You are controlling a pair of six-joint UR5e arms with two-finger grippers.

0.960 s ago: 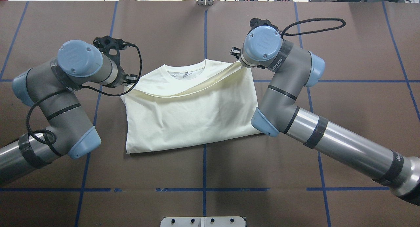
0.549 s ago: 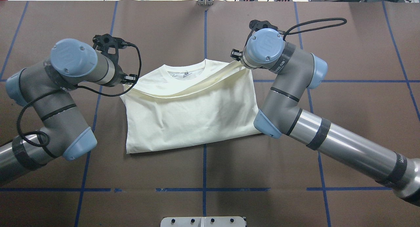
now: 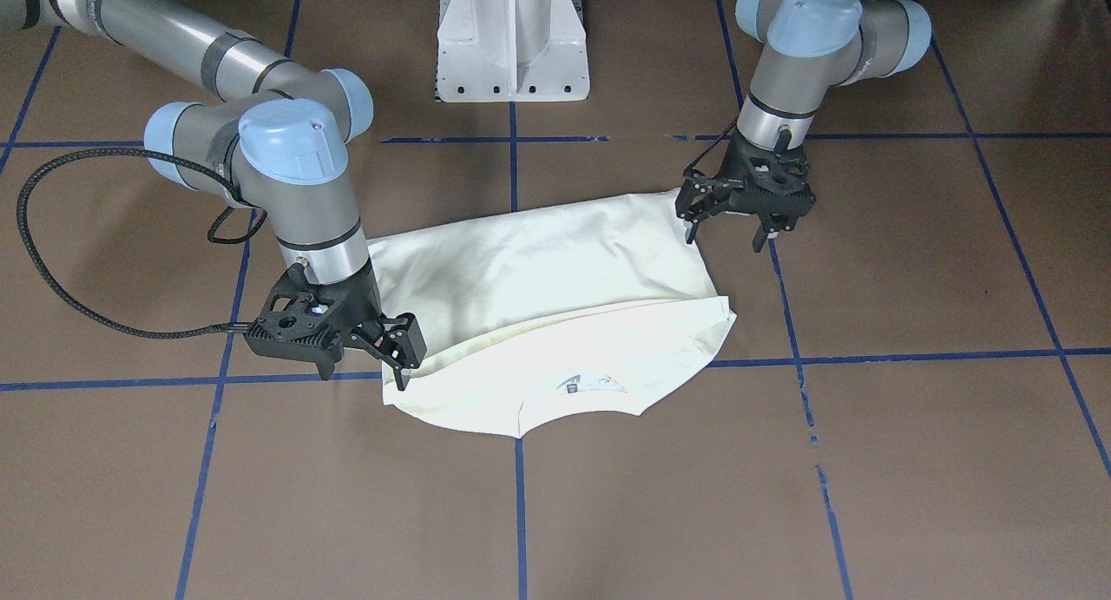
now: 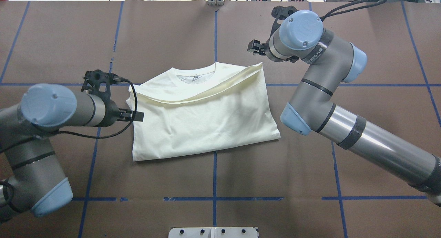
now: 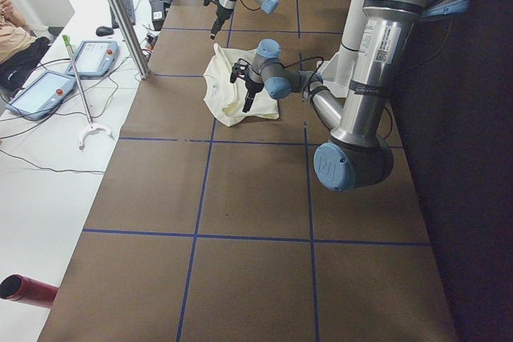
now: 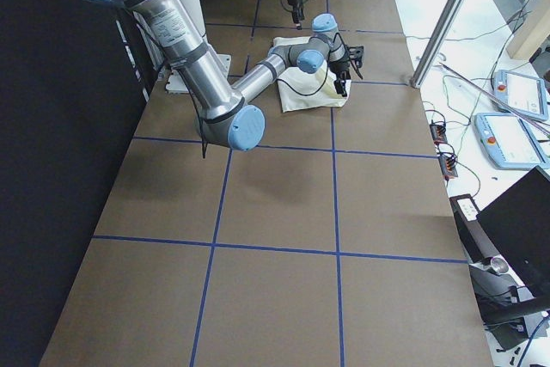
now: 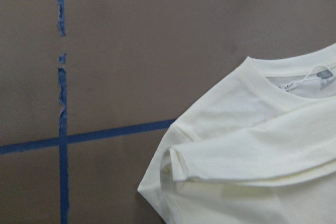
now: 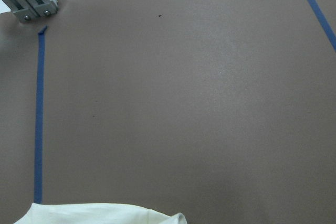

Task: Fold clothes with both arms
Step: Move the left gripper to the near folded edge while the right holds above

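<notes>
- T-shirt [image 4: 206, 117] lies folded between the two pairs of fingers, plain cream side up, with its collar pointing away from the robot and its long axis running gripper to gripper
- Left gripper [image 3: 726, 240]: fingers spread, empty, at the shirt's side edge
- Right gripper [image 3: 404, 365]: fingers spread, empty, by the collar-end corner
- Brown table [image 4: 344, 41] crossed by blue tape lines; white pedestal [image 3: 512, 36] at the robot's side

The cream T-shirt [image 4: 203, 117] lies folded, plain side up, collar exposed. The left gripper [image 3: 727, 228] and the right gripper [image 3: 401, 357], fingers spread, hang beside its opposite edges.
</notes>
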